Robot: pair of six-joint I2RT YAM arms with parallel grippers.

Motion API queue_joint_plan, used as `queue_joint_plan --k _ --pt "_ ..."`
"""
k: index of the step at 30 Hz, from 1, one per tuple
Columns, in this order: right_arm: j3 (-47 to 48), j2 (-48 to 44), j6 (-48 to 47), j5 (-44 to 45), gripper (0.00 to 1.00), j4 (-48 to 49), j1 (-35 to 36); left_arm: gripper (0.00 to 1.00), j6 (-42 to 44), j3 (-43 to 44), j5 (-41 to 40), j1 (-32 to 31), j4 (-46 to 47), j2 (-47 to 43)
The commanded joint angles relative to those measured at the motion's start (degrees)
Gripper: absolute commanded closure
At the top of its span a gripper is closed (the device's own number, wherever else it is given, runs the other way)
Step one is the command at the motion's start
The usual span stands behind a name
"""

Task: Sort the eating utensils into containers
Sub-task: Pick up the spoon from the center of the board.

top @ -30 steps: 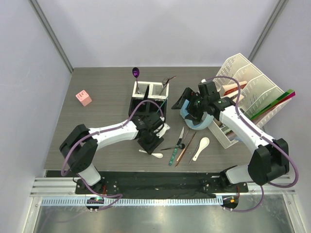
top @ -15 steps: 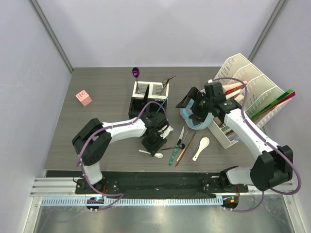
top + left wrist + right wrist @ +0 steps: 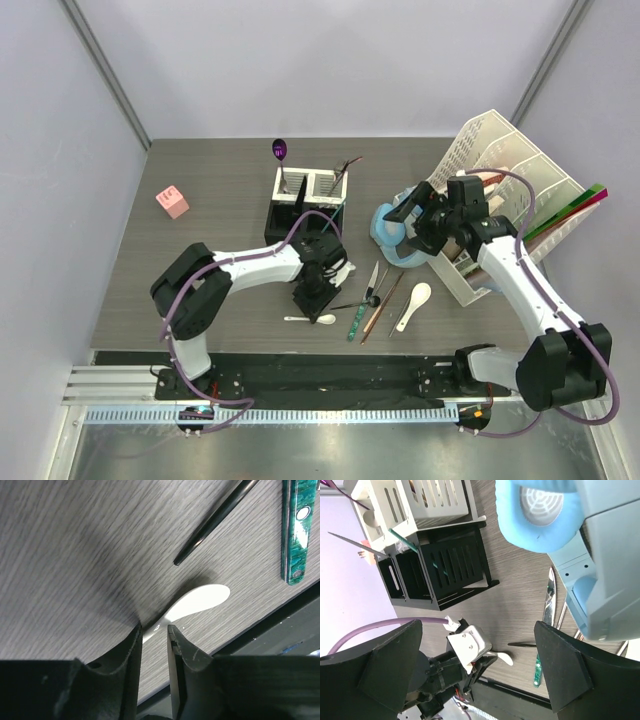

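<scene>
On the grey wood-grain desk (image 3: 200,270) the left gripper (image 3: 154,630) stands low over a small glossy white ceramic spoon (image 3: 202,597). Its dark jaws sit narrowly apart on either side of the thin handle, and whether they pinch it cannot be told. The spoon's rounded bowl lies close to the desk's near edge. A slim black pointed stick (image 3: 215,520) and a flat green-patterned piece (image 3: 294,535) lie just beyond it, with bare desk to its left. The right gripper (image 3: 476,645) hangs above a light blue ring (image 3: 400,240), its jaws wide apart and empty. The slotted black caddy (image 3: 305,200), with white-rimmed square compartments at its back, stands mid-desk and holds a purple spoon (image 3: 279,150). A second white spoon (image 3: 413,303) lies near the white slotted rack (image 3: 510,180).
</scene>
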Motion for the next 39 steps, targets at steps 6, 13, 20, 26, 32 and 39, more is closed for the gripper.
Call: queue_joint_plan --k 6,13,20,26,32,39 --pt "5.6 2.3 -0.9 -2.1 0.0 0.9 -0.7 0.81 -3.8 -2.7 0.8 -0.2 -0.2 2.4" --pt "6.6 3.7 -1.7 -2.3 0.0 0.9 -0.7 0.93 -8.5 -4.7 1.1 -0.5 2.6 3.3" --pt "7.8 4.6 -2.3 -2.1 0.0 1.1 -0.7 1.0 -9.4 -2.9 -2.7 -0.5 2.4 0.2" --pt "9.8 6.7 -2.9 -3.4 0.0 1.2 -0.7 1.0 -9.9 0.5 -5.7 0.5 2.7 -6.1" --pt "10.6 8.8 -4.1 -4.3 0.0 1.5 -0.8 1.0 -11.8 1.5 -9.2 4.1 3.6 -12.9" --pt "12.2 11.0 -3.5 -6.0 0.0 2.6 -0.9 1.0 -11.4 2.0 -12.7 8.0 6.5 -23.2"
